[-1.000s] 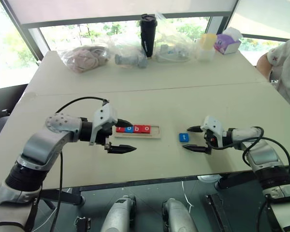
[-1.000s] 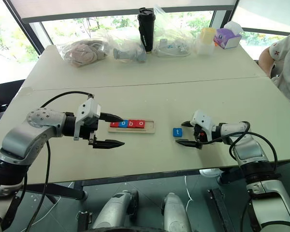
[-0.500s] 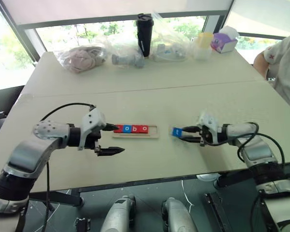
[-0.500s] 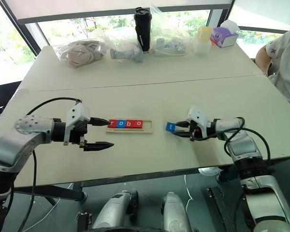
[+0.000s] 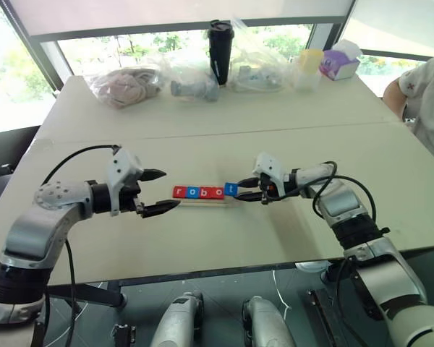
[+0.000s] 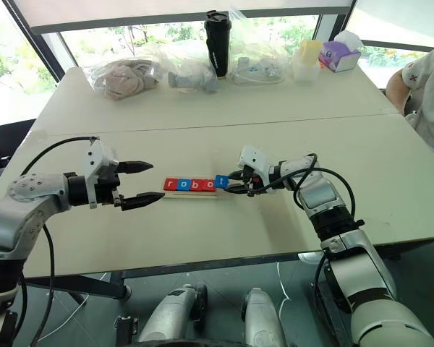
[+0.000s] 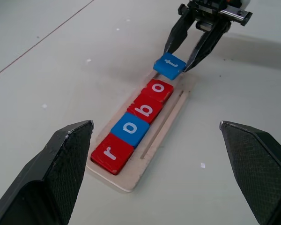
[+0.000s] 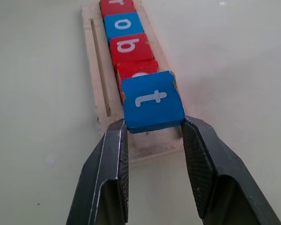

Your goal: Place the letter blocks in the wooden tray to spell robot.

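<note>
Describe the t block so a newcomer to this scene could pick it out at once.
On the near table, find the wooden tray holding four tiles in a row: r, o, b, o. At the row's right end, the right pincer is shut on the t block. It is blue, tilted, and raised above the others.
</note>
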